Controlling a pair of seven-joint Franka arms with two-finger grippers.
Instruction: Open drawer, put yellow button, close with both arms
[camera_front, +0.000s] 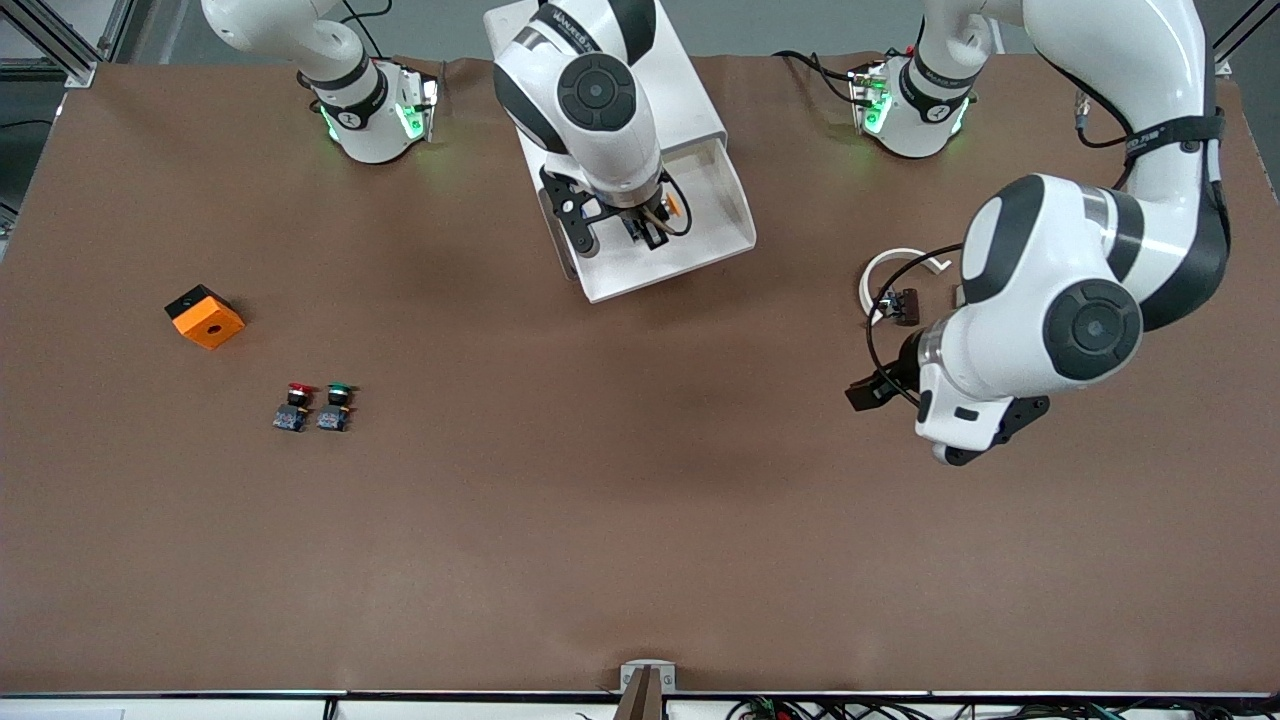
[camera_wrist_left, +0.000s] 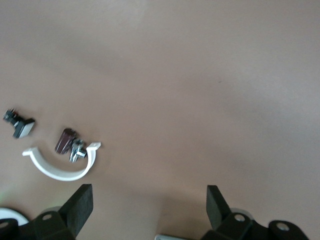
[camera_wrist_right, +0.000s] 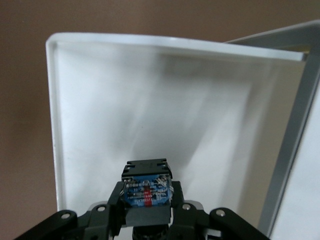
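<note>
The top drawer (camera_front: 722, 222) of the white cabinet (camera_front: 692, 95) stands pulled out, its white tray open toward the front camera. My right gripper (camera_front: 650, 230) hangs over the tray, shut on the yellow button (camera_front: 672, 205), whose orange-yellow cap shows beside the fingers. In the right wrist view the button's blue base (camera_wrist_right: 147, 189) sits clamped in the right gripper (camera_wrist_right: 147, 202), above the tray floor (camera_wrist_right: 150, 100). My left gripper (camera_front: 868, 390) is open and empty over bare table toward the left arm's end. In the left wrist view the left gripper (camera_wrist_left: 149, 202) shows its fingers (camera_wrist_left: 80, 205) wide apart.
A white curved clip (camera_front: 890, 272) and a small dark part (camera_front: 903, 303) lie by the left gripper; both show in the left wrist view (camera_wrist_left: 60, 169). A red-capped button (camera_front: 293, 407), a green-capped button (camera_front: 336, 405) and an orange block (camera_front: 204, 316) lie toward the right arm's end.
</note>
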